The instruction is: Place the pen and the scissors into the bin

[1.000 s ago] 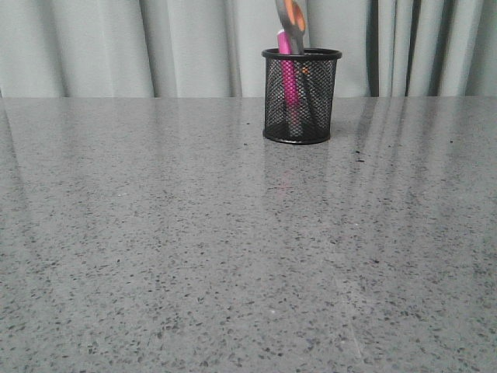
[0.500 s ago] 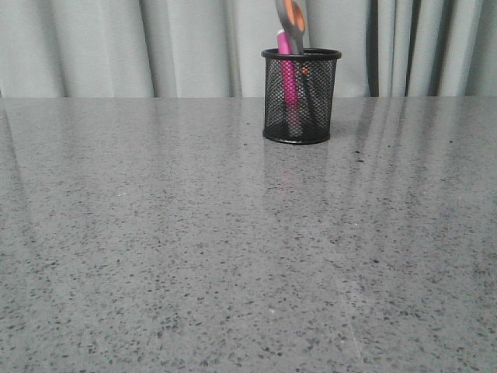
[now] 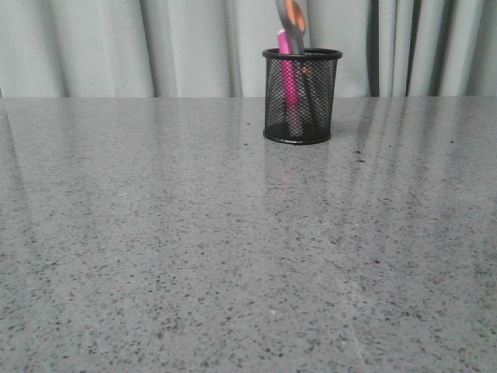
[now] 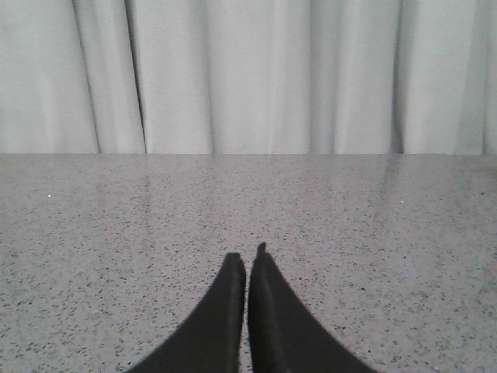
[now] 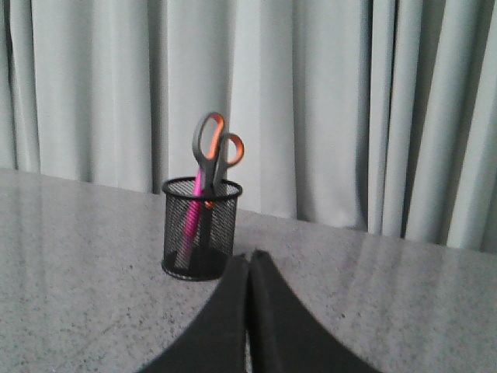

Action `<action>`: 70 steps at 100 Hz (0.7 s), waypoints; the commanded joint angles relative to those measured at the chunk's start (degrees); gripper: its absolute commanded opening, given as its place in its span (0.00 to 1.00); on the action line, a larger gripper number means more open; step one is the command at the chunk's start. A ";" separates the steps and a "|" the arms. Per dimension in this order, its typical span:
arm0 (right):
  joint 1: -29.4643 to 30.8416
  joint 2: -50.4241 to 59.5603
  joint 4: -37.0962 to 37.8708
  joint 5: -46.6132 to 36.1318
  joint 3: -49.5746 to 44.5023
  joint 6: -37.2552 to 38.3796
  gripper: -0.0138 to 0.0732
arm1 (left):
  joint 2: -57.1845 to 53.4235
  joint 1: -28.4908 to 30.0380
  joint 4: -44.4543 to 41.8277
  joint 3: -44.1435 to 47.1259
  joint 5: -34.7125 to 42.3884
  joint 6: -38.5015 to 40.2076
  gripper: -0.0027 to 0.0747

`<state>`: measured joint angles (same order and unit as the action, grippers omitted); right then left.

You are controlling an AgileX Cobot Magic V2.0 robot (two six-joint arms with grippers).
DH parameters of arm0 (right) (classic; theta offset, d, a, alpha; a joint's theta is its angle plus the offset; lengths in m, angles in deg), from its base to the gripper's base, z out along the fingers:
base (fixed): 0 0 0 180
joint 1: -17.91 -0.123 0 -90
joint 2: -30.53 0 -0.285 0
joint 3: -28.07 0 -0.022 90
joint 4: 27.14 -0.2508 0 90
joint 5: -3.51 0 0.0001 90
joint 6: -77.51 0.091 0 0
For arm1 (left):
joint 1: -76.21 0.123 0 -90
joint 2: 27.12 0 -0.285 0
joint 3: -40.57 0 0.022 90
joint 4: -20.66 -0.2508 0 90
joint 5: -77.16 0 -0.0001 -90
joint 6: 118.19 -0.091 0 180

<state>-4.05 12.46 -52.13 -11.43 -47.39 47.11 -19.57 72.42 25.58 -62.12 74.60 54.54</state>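
The black mesh bin (image 3: 301, 95) stands upright far back on the grey table. The magenta pen (image 3: 289, 81) stands inside it, its top just above the rim. The scissors (image 3: 293, 22) stand inside too, blades down, grey and orange handles sticking up. The right wrist view shows the bin (image 5: 200, 228) with the pen (image 5: 189, 220) and the scissors' handles (image 5: 217, 149) above it. My right gripper (image 5: 248, 255) is shut and empty, low over the table short of the bin. My left gripper (image 4: 247, 260) is shut and empty over bare table. Neither gripper shows in the front view.
The speckled grey table (image 3: 233, 233) runs back to a pale pleated curtain (image 3: 155, 47) behind its far edge. Nothing else stands on the table in any view.
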 commanded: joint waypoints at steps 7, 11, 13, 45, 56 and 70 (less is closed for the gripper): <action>9.81 2.43 14.24 5.97 1.37 15.02 0.07 | -1.89 0.06 0.56 2.57 4.59 0.55 0.01; 12.69 3.62 17.15 8.94 1.04 19.03 0.07 | -1.89 0.06 0.56 2.57 4.59 0.55 0.01; 13.96 4.41 18.24 10.26 0.86 20.59 0.07 | -1.89 0.06 0.56 2.57 4.59 0.55 0.01; 18.31 12.05 21.85 17.41 -3.16 22.67 0.07 | -1.77 0.06 0.56 2.57 4.67 0.55 0.01; 18.31 12.05 22.28 19.88 -3.16 22.67 0.07 | -1.77 0.06 0.56 2.57 4.67 0.55 0.01; 18.31 12.05 23.14 20.54 -3.16 22.67 0.07 | -1.77 0.06 0.56 2.57 4.67 0.55 0.01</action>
<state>13.93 23.31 -30.28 12.68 -49.77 69.73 -19.57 72.42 25.58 -62.12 74.77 54.54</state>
